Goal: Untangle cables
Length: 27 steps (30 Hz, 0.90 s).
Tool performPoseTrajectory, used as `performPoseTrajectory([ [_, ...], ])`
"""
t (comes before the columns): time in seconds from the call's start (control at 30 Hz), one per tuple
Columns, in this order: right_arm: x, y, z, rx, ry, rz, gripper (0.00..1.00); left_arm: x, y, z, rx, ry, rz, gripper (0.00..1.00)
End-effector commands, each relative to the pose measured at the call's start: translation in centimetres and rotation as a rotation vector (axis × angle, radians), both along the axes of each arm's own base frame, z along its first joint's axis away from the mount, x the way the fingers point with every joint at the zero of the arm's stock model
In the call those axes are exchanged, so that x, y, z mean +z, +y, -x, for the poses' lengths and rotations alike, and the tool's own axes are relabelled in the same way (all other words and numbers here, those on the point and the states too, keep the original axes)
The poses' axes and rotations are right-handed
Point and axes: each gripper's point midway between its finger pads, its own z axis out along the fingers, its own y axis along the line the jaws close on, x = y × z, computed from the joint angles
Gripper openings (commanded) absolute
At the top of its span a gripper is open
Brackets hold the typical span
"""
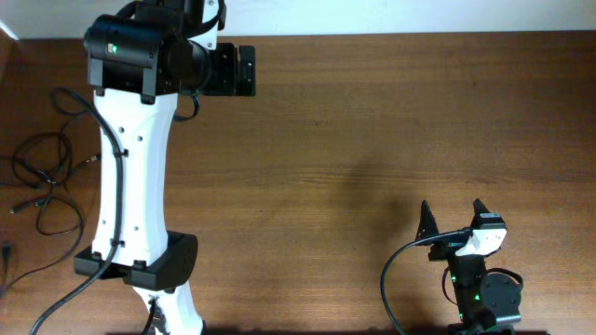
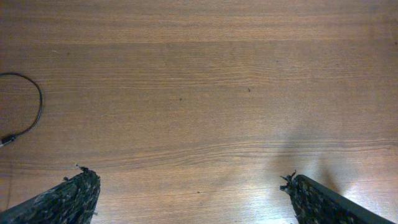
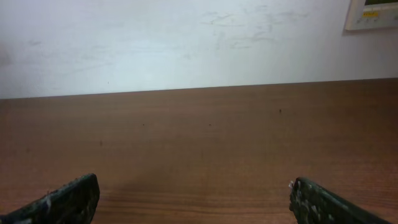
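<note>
Left gripper (image 2: 186,176) is spread wide, both fingers (image 2: 78,194) low in its wrist view, and there is only bare wood between them: it holds nothing. One thin black loop of the cables (image 2: 40,106) curves in at the far left of that view, its plug end at the frame edge, up and to the side of the near finger and clear of it.

From overhead, the cables (image 1: 45,186) sit bunched at the table's left edge, just beside the white left arm (image 1: 130,177) and well apart from its head at the far edge. The right gripper (image 1: 453,219) is across the table near the front edge, also gaping and empty, pointing out at the wall (image 3: 186,43).

There is plenty of room: a wide stretch of table (image 1: 372,140) lies between the two arms. The cords themselves are hemmed in between the table edge and the arm.

The bunch seems to run front to back along that edge, though the strands are too fine to trace. One plug tip points out to the left.
</note>
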Motion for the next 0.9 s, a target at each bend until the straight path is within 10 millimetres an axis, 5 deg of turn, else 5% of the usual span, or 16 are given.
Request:
performPoseTrajectory([
  [0.0, -0.2, 0.1, 0.0, 0.003, 0.0, -0.006, 0.99, 0.1, -0.2, 0.0, -0.015, -0.005, -0.006, 0.99],
  [0.1, -0.2, 0.1, 0.0, 0.003, 0.0, -0.006, 0.99, 0.1, 0.0, 0.0, -0.01, -0.007, -0.013, 0.99],
  [0.2, -0.2, 0.1, 0.0, 0.003, 0.0, -0.006, 0.99, 0.2, 2.4, -0.5, 0.065, -0.033, -0.131, 1.0],
  [0.33, -0.2, 0.1, 0.0, 0.003, 0.001, -0.006, 0.99, 0.7, 1.5, -1.7, 0.055, -0.183, -0.065, 0.99],
  [0.47, -0.2, 0.1, 0.0, 0.003, 0.001, -0.006, 0.99, -1.6, 3.9, 4.0, 0.096, -0.374, -0.023, 0.99],
  [0.57, -0.2, 0.1, 0.0, 0.003, 0.0, -0.006, 0.99, -7.4, 6.6, 9.9, 0.147, -0.483, 0.0, 0.99],
  [0.73, -0.2, 0.1, 0.0, 0.003, 0.0, -0.006, 0.99, -14.1, 9.3, 14.2, 0.231, -0.682, 0.016, 0.99],
  [0.87, -0.2, 0.1, 0.0, 0.003, 0.0, -0.006, 0.99, -16.6, 9.4, 15.3, 0.236, -0.819, 0.04, 0.99],
])
